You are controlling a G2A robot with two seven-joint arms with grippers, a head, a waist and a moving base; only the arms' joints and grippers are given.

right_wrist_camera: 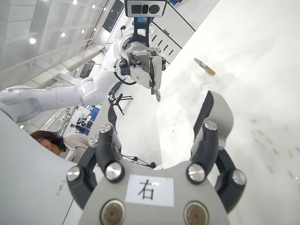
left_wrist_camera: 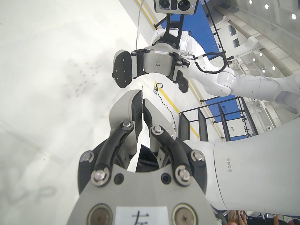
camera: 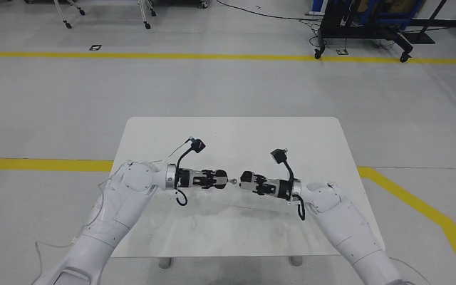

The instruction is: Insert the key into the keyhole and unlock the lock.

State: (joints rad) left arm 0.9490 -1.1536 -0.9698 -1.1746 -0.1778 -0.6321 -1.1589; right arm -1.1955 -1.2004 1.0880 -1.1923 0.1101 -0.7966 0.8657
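Two tools meet tip to tip above the middle of the white counter [camera: 299,135], each on an arm stretched in from its own side. The left tool [left_wrist_camera: 142,98] has its fingers pressed together on the key [left_wrist_camera: 142,90], a thin silvery piece gripped edge-on between the black ribbed pads [left_wrist_camera: 137,105], with a short length standing out past the fingertips. In the right wrist view the key's round end hangs just beyond the left tool's tips, on the side that faces the right tool.

The right tool [right_wrist_camera: 159,100] is spread wide and has hold of nothing. One finger stands on each side of a broad gap. The key lies just ahead of that gap and in line with it. In the top view the key's free end sits between the two tools, very near the right tool's tips; whether it touches them cannot be told.

The lock [right_wrist_camera: 205,66], a small padlock with a brass-coloured body and a silvery shackle, lies flat on the counter. It is well apart from both tools, farther from the right tool than the left tool is and off to one side of it, and neither tool touches it. Whether its shackle is shut cannot be made out.

Faint grey scuff marks [right_wrist_camera: 269,141] dot the counter beside the right tool.
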